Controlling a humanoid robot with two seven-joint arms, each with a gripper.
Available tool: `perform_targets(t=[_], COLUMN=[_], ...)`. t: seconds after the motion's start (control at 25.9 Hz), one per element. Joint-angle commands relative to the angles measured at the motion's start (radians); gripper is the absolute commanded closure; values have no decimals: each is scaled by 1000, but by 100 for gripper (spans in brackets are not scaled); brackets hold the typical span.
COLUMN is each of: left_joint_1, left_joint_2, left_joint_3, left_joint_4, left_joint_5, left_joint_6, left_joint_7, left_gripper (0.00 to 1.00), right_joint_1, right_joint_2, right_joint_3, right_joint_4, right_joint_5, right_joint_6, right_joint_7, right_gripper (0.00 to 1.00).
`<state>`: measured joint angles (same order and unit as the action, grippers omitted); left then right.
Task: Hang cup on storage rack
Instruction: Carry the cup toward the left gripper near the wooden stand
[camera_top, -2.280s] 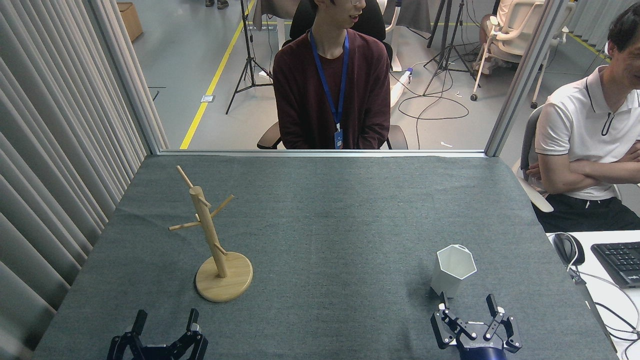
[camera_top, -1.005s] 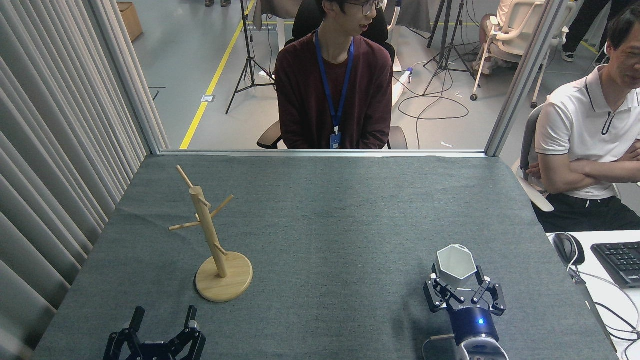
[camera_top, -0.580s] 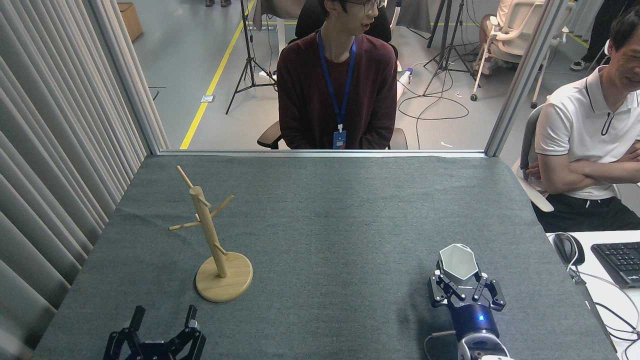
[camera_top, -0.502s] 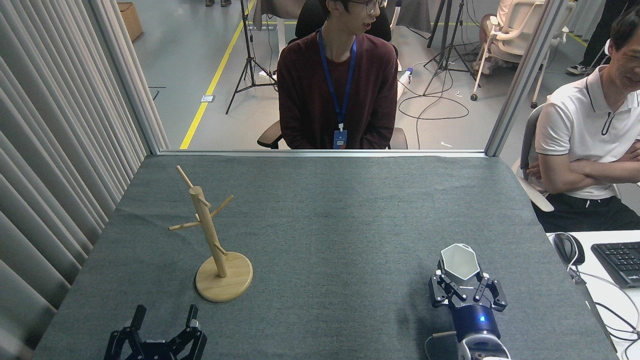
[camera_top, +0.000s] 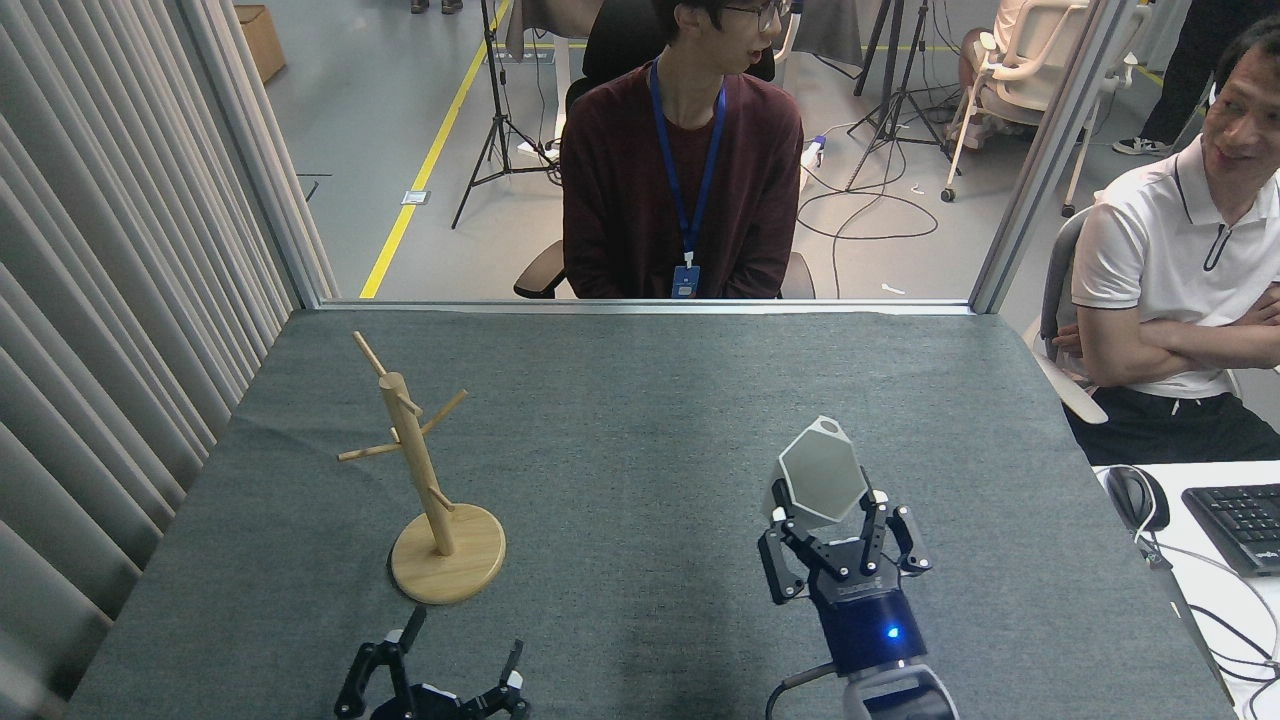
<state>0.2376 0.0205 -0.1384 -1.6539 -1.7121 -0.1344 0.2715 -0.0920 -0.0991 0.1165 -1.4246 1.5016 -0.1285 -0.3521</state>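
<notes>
Cup (camera_top: 822, 478): white, hexagonal, clamped between right gripper (camera_top: 828, 522) fingers, mouth toward camera, raised off table (camera_top: 640, 400); left gripper (camera_top: 455, 655) spread, empty; storage rack (camera_top: 425, 480) well apart

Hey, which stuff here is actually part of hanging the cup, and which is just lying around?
Part of the job:
cup, held in the right gripper
storage rack
left gripper, open

Just lying about:
mouse
keyboard

No readable text or labels anywhere.
</notes>
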Motion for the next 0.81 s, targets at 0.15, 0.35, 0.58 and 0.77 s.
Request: perform_targets(t=[0.15,0.35,0.58,0.77], left_joint_1=[-3,-12,-14,-14], left_joint_2=[-8,-8,-11,-11], left_joint_3=[-118,-138,-138,-142], left_joint_4=[2,5,5,3], left_joint_5=[-57,-61,-61,-61], left_joint_6=[1,2,9,10], left_joint_7=[2,2,2,3], left_gripper=[1,1,1,1], right_joint_1=[58,100,192,210], right_joint_2=[99,154,162,167], right_joint_3=[183,258,305,350], right_joint_4=[-91,-100,-126,-139], right_joint_5=[121,190,227,249], right_joint_6=[4,6,9,32], right_joint_7=[4,4,-1,-8], right_gripper=[51,51,50,50])
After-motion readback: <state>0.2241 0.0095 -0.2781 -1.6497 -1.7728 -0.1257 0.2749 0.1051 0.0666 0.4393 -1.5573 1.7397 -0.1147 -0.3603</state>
